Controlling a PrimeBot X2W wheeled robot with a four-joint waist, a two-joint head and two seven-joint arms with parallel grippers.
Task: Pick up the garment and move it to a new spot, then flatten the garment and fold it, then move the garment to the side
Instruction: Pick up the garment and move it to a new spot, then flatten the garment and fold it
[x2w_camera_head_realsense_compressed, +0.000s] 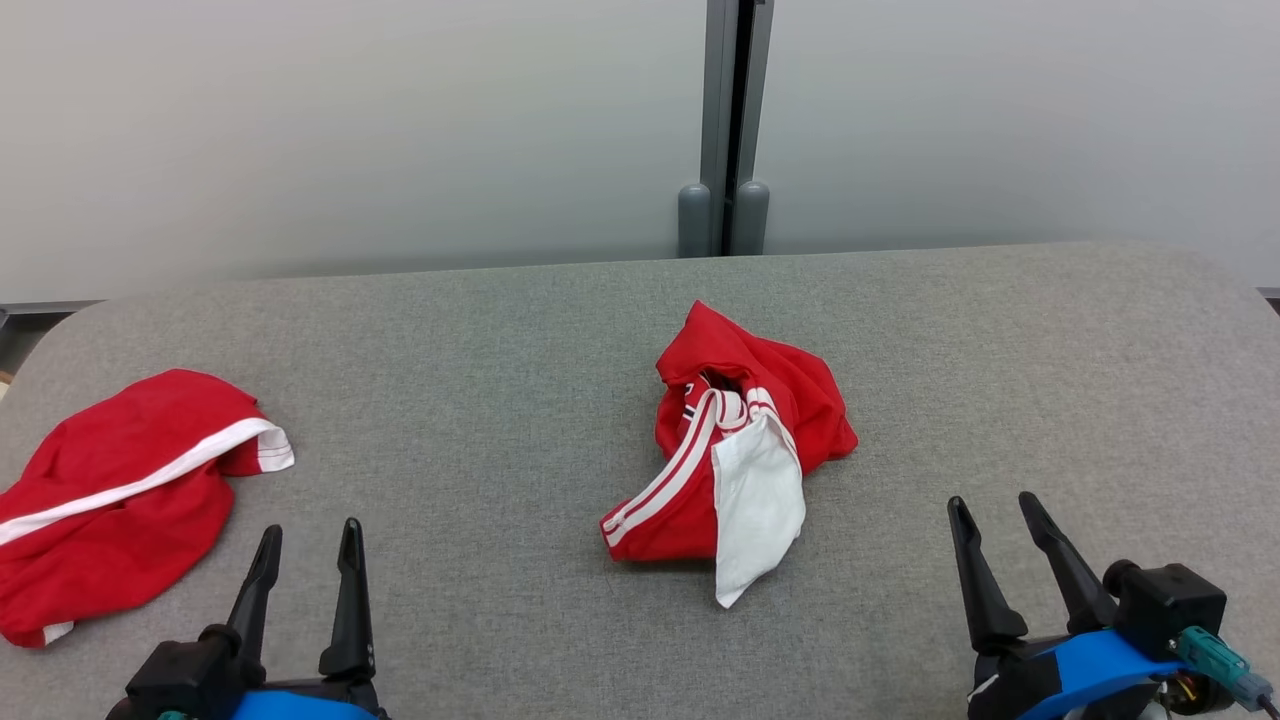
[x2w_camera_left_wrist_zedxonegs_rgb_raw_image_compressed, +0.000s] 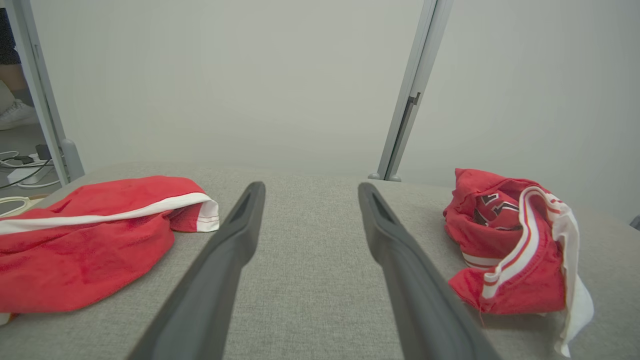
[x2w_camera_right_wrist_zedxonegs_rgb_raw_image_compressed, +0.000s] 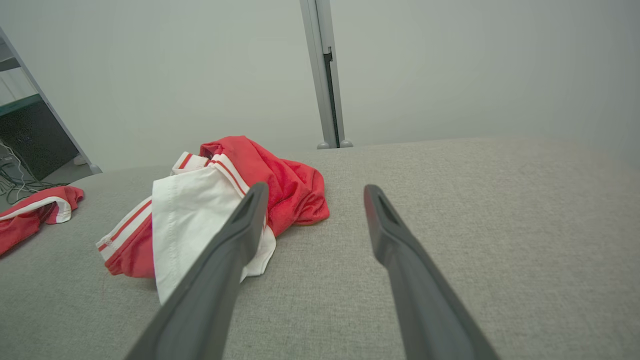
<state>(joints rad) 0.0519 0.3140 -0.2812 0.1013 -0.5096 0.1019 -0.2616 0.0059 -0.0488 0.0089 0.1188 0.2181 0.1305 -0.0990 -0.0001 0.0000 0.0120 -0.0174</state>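
My left gripper (x2w_camera_head_realsense_compressed: 311, 527) and right gripper (x2w_camera_head_realsense_compressed: 990, 498) hover, jaws wide and empty, at the table's (x2w_camera_head_realsense_compressed: 480, 340) near edge. The crumpled red garment (x2w_camera_head_realsense_compressed: 735, 450) lies mid-table. Pickup looks unstarted; next, I must reach in and pinch a fold.

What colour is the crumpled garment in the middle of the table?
The crumpled garment is red with white stripes and a white panel, clearest in the head view.

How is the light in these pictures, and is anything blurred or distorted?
Head view: soft even light, no glare, a thin shadow under the crumpled red-and-white fabric garment. Left wrist view: the left pincer looks soft near the lens; the grey metal post leans. Right wrist view: the garment looks sharp.
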